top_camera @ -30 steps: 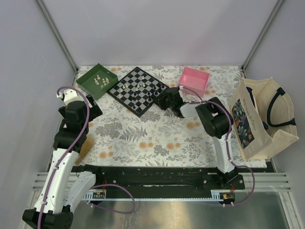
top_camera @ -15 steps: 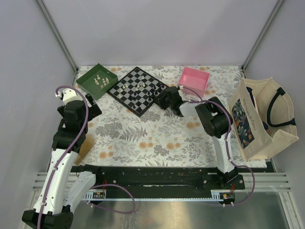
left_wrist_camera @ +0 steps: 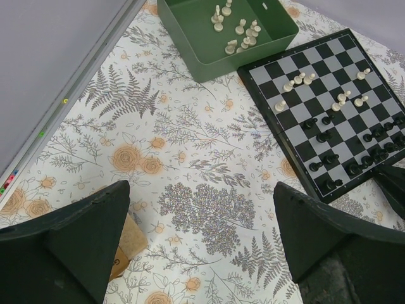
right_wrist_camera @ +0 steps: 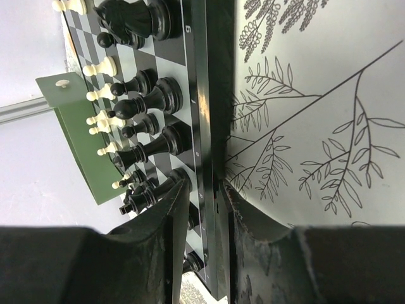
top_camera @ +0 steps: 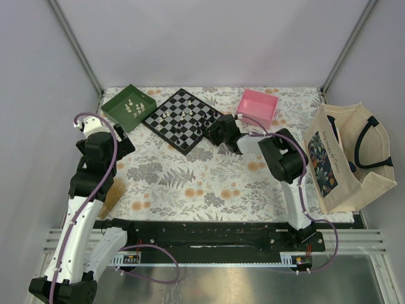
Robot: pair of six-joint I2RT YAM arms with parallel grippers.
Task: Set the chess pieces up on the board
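Right wrist cam: right tool [right_wrist_camera: 204, 187] straddles near rim of the board [right_wrist_camera: 201, 76], jaws narrow, prob. pinching it, tho contact's unclear. Board lies far-centre on desk [top_camera: 190, 177], chess pieces [right_wrist_camera: 149, 95] standing on it. I'd shift it slowly, flat, so none topple. My left tool [left_wrist_camera: 201, 190] gapes wide, empty.

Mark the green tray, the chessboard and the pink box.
green tray [top_camera: 117, 108], overhead view, bare floor near its left corner.
chessboard [left_wrist_camera: 286, 136], left wrist view, empty square near its left edge.
pink box [top_camera: 258, 106], overhead view, bare inside floor.
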